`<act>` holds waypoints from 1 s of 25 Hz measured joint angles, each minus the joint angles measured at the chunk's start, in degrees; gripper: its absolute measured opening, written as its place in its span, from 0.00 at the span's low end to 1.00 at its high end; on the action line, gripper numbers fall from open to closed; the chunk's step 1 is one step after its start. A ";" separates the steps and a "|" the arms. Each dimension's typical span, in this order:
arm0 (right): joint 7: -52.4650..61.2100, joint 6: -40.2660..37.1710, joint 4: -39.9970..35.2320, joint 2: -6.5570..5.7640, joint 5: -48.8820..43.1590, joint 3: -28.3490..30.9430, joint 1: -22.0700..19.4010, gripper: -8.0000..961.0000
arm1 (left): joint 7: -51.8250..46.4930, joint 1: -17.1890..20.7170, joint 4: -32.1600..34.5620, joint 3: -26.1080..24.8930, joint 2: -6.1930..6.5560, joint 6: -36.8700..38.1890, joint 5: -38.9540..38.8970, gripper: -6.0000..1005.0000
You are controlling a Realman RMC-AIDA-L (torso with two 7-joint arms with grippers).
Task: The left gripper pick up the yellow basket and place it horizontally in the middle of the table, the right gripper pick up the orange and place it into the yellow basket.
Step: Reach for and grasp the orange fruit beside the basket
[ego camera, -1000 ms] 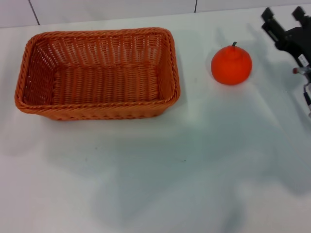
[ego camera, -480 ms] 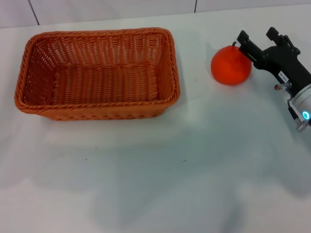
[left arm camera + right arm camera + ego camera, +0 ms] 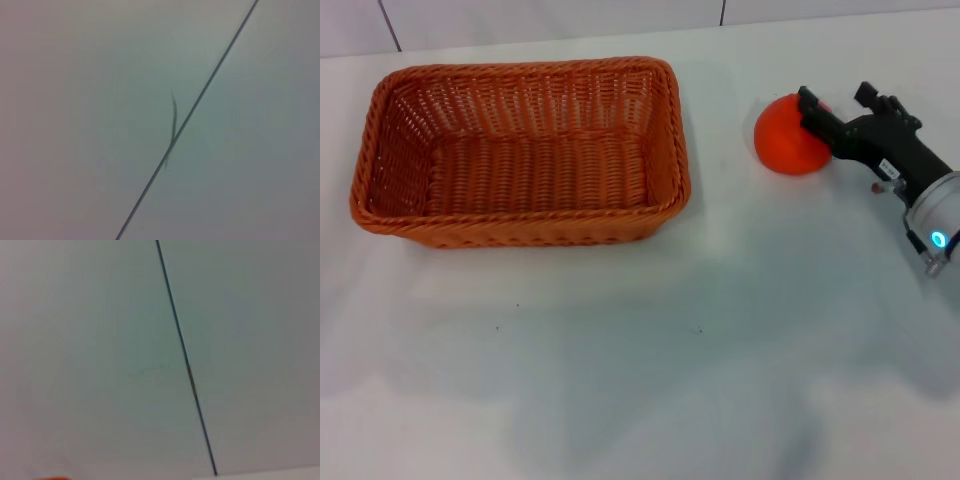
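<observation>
A: We have a smooth white table (image 3: 720, 330), a seam running along its far edge.

B: On it, far right, we see the orange (image 3: 785, 137), round and bright, resting on the surface.

A: The right gripper (image 3: 838, 112), a black claw on a grey-white wrist with a blue light, reaches in from the right; one finger (image 3: 817, 112) lies across the fruit's top. We read the pincer as spread wide near it, not clamped.

B: To the left, well apart, sits the yellow basket (image 3: 665, 150): woven wicker, rounded corners, braided rim, long axis left to right. We can read no writing.

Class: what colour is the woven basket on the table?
Yellow wicker basket, clearest in the head view.
</observation>
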 joint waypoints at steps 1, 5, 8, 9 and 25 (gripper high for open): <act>0.28 0.73 -0.03 0.00 -0.33 -0.01 0.31 0.98 | 0.02 0.00 -0.09 0.02 0.00 0.00 -0.01 0.73; 1.08 3.54 -0.07 0.00 -2.33 -0.10 1.54 0.98 | 0.59 -0.31 -0.66 0.25 0.03 0.03 -0.03 0.73; 2.08 5.27 -0.13 -0.06 -3.24 -0.04 2.41 0.98 | 0.84 -0.41 -0.70 0.32 0.05 0.05 0.03 0.73; 2.22 5.63 -0.14 -0.06 -3.26 -0.06 2.60 0.97 | 0.84 -0.46 -0.71 0.38 0.06 0.06 0.09 0.73; 3.66 13.20 -2.40 -0.05 -3.38 -0.15 4.03 0.91 | 0.91 -0.29 -0.82 1.01 0.09 0.54 0.42 0.73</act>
